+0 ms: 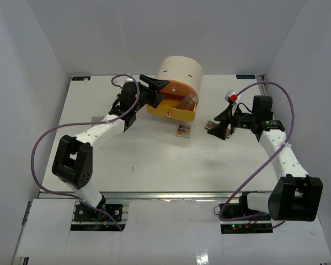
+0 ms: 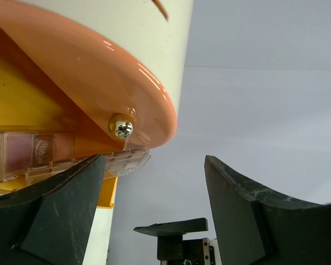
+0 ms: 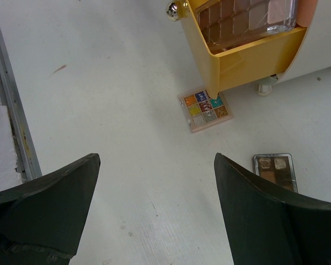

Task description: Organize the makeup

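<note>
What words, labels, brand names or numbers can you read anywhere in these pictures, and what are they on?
No text can be read in any view.
On the colourful palette: patterned pans, no lettering visible.
On the brown palette on the table: no lettering visible.
On the clear-lidded palette in the yellow drawer: no lettering visible.
On the cream drawer unit: plain, no label.

A white desk [image 1: 154,165] carries a cream cylindrical drawer unit [image 1: 179,72] toward its 12 o'clock edge. A multicoloured palette [image 1: 183,131] lies flat near the centre, with a brown eyeshadow palette [image 3: 274,168] nearby at its 3 o'clock, not touching.
</note>
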You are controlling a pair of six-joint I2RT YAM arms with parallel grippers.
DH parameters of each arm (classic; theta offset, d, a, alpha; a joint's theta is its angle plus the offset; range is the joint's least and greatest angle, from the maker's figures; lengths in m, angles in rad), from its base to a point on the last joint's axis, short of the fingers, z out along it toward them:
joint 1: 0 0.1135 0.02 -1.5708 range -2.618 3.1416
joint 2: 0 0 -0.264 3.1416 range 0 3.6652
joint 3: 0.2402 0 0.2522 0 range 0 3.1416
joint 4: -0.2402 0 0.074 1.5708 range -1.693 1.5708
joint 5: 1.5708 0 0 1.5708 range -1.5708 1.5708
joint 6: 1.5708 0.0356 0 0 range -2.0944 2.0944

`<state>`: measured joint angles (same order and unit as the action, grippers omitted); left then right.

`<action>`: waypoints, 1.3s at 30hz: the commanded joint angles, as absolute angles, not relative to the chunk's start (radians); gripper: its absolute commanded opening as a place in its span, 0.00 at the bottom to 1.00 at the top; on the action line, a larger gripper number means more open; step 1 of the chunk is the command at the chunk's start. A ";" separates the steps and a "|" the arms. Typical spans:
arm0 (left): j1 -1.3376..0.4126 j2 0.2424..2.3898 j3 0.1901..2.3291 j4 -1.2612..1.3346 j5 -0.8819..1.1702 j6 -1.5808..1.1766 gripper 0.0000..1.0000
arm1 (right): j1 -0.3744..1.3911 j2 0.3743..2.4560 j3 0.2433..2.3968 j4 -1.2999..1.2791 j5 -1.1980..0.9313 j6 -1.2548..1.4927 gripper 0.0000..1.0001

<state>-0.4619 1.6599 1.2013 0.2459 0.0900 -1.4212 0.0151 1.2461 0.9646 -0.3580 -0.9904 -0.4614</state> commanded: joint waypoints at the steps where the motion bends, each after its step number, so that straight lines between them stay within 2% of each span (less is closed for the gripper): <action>1: -0.444 1.593 1.257 0.224 0.126 -1.306 0.83 | 0.012 1.241 0.953 -0.333 -0.967 -0.485 0.90; 7: -0.410 1.505 1.268 0.214 0.244 -1.062 0.85 | 0.012 1.204 0.952 -0.261 -0.959 -0.463 0.91; 10: -0.369 1.406 1.230 0.184 0.318 -0.930 0.89 | 0.043 1.208 1.011 -0.209 -0.885 -0.460 0.98; 14: -0.304 1.249 1.123 0.071 0.346 -0.721 0.92 | 0.140 1.307 1.163 -0.245 -0.797 -0.418 0.57; 15: -0.282 1.199 1.091 0.040 0.342 -0.686 0.93 | 0.180 1.336 1.201 -0.258 -0.755 -0.415 0.51; 17: -0.245 1.111 1.040 -0.028 0.310 -0.593 0.97 | 0.251 1.377 1.247 -0.270 -0.678 -0.421 0.49; 24: -0.191 0.870 0.891 -0.222 0.156 -0.333 0.98 | 0.388 1.515 1.357 -0.249 -0.401 -0.451 0.37; 30: -0.192 0.680 0.766 -0.216 0.047 -0.252 0.98 | 0.416 1.668 1.491 -0.340 -0.316 -0.502 0.27; 34: -0.191 0.610 0.668 -0.191 0.027 -0.258 0.98 | 0.435 1.725 1.521 -0.340 -0.250 -0.521 0.26; 39: -0.190 0.615 0.653 -0.189 0.034 -0.262 0.98 | 0.474 1.773 1.546 -0.342 -0.220 -0.532 0.26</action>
<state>-0.1955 0.6023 0.6635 -0.2012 0.0556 -0.2814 0.4404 1.7472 1.4842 -0.3422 -0.2795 -0.5059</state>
